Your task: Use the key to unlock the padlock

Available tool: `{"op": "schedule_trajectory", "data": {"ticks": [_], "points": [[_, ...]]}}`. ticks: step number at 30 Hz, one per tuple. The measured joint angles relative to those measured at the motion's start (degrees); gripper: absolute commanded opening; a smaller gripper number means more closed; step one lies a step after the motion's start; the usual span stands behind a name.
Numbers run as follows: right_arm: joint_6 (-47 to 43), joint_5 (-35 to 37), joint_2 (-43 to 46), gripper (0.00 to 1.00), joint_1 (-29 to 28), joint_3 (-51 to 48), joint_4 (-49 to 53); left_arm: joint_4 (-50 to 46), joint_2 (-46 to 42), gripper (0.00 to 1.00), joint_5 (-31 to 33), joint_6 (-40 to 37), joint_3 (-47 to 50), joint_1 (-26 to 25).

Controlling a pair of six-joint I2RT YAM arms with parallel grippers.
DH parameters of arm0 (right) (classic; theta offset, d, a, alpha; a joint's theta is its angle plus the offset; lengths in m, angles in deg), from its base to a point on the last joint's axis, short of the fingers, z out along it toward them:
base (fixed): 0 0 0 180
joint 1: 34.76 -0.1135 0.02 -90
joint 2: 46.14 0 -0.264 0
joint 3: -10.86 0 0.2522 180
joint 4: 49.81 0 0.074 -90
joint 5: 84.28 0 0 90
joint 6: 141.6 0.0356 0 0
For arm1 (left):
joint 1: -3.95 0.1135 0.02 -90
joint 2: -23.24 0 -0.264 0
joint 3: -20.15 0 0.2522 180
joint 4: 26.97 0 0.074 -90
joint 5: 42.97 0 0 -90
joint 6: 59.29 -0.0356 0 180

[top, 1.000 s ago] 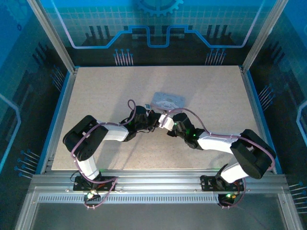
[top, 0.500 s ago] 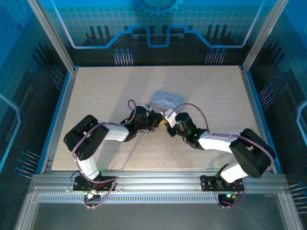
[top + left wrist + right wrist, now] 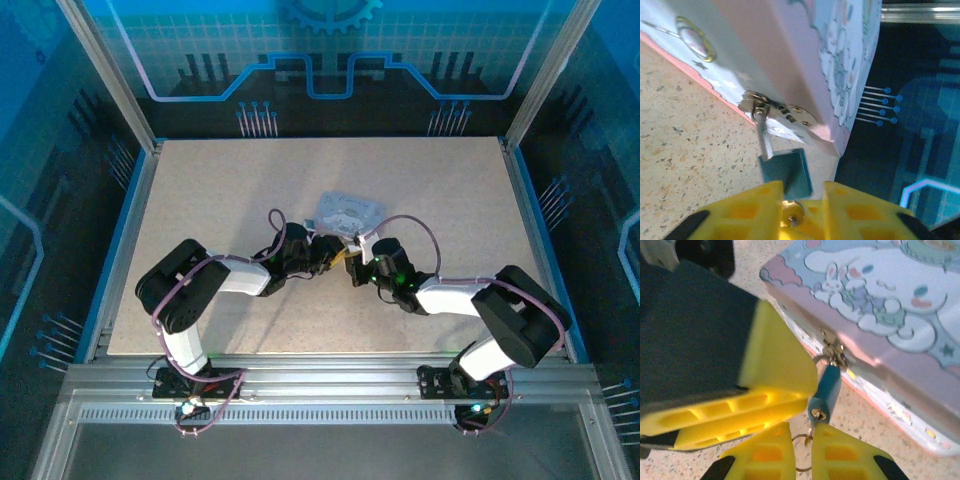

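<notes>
The left claw (image 3: 802, 190) has its yellow fingers parted near the lower end of the padlock (image 3: 788, 172). The padlock's shackle runs up to the hasp (image 3: 762, 107) on the front of the pastel cartoon tin (image 3: 790, 50). The right claw (image 3: 801, 434) faces it with its fingers drawn close on the key (image 3: 810, 431), whose tip sits at the keyhole in the padlock's end. The tin lies on the speckled desk (image 3: 220, 200), just beyond both claws.
</notes>
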Motion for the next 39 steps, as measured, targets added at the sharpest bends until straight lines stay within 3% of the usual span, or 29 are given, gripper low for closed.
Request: {"op": "schedule_trajectory", "data": {"ticks": [10, 17, 24, 31, 39], "points": [[14.29, -5.07, -1.79, 0.0, 3.17, -4.55, -4.52, -6.51, -8.7, 0.57, 0.0, -5.03, 1.95, 1.9], [20.44, -9.49, -3.19, 0.01, 7.78, -9.79, -10.8, -17.53, -13.92, 0.7, 0.42, -13.4, 0.68, 7.91], [21.92, -13.42, -4.63, 0.19, 10.91, -11.23, -14.67, -32.74, -11.85, 0.75, 0.52, -25.51, -12.2, 12.74], [21.75, -16.9, -4.35, 0.35, 14.73, -12.57, -16.59, -43.04, -0.68, 0.79, -1.22, -34.49, -26.49, 13.09], [18.97, -20.39, 3.41, 0.5, 18.95, -14.47, -13.22, -48.76, 7.32, 0.77, -3.5, -38.12, -30.49, 13.09]]}}
